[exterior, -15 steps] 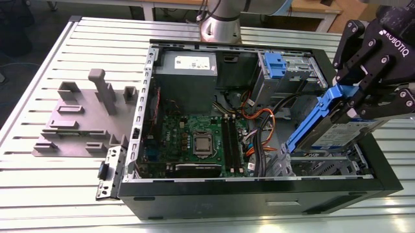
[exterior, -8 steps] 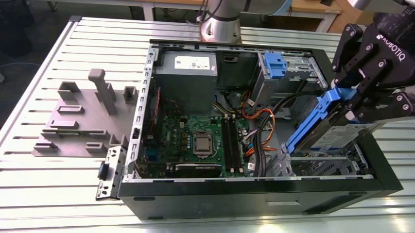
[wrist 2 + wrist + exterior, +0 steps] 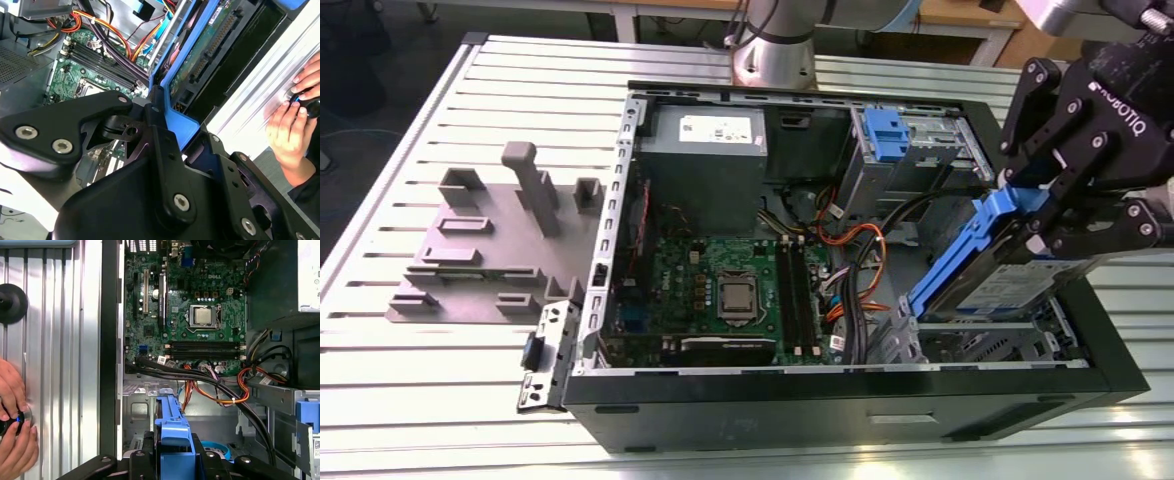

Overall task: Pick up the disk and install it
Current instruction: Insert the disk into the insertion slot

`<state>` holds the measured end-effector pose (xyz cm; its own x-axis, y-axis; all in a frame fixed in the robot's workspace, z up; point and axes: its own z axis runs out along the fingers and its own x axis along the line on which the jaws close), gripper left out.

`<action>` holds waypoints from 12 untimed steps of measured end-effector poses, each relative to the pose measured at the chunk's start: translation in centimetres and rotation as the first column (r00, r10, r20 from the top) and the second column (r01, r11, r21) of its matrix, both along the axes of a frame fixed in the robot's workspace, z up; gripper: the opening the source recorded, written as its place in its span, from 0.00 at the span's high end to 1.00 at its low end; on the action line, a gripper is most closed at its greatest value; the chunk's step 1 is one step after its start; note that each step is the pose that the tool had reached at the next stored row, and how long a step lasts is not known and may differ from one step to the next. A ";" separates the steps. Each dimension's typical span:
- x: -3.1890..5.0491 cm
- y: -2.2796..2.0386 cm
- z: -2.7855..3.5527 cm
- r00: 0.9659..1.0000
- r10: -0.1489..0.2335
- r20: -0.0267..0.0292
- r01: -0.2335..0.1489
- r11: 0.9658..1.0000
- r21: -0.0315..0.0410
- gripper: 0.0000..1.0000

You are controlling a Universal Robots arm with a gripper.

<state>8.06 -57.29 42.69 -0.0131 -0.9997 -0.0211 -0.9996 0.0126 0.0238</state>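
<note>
The disk [image 3: 1003, 287], a silver drive with a white-and-blue label in a bright blue carrier, hangs tilted over the drive bay [image 3: 987, 338] at the near corner of the open computer case [image 3: 854, 392], on the exterior view's right. My black gripper [image 3: 1041, 225] is shut on the carrier's upper end. The second wrist view looks past my gripper [image 3: 167, 125] and along the disk [image 3: 210, 45], whose green circuit-board side shows. In the first wrist view, the blue carrier [image 3: 170, 420] sticks out from my gripper [image 3: 172, 461] over the case's interior.
Inside the case lie the motherboard [image 3: 720, 290], bundled cables [image 3: 847, 245], a grey power supply [image 3: 707, 150] and a metal cage with a blue latch [image 3: 887, 135]. A grey fixture [image 3: 494, 240] stands on the slatted table. A person's hands [image 3: 12, 425] rest on the table beside the case.
</note>
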 end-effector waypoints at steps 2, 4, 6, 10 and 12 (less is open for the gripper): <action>0.00 -0.04 -0.13 1.000 0.000 0.000 0.000 1.000 0.000 0.64; 0.00 -0.09 -0.25 1.000 0.000 0.000 0.000 1.000 0.000 0.64; 0.01 -0.14 -0.40 1.000 0.000 0.001 0.000 1.000 0.000 0.64; 0.00 -0.23 -0.75 1.000 0.000 0.002 0.000 1.000 0.000 0.64; 0.00 -0.26 -0.93 1.000 0.000 0.002 0.000 1.000 0.000 0.64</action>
<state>8.06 -57.56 41.76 -0.0130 -0.9997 -0.0211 -0.9997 0.0126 0.0217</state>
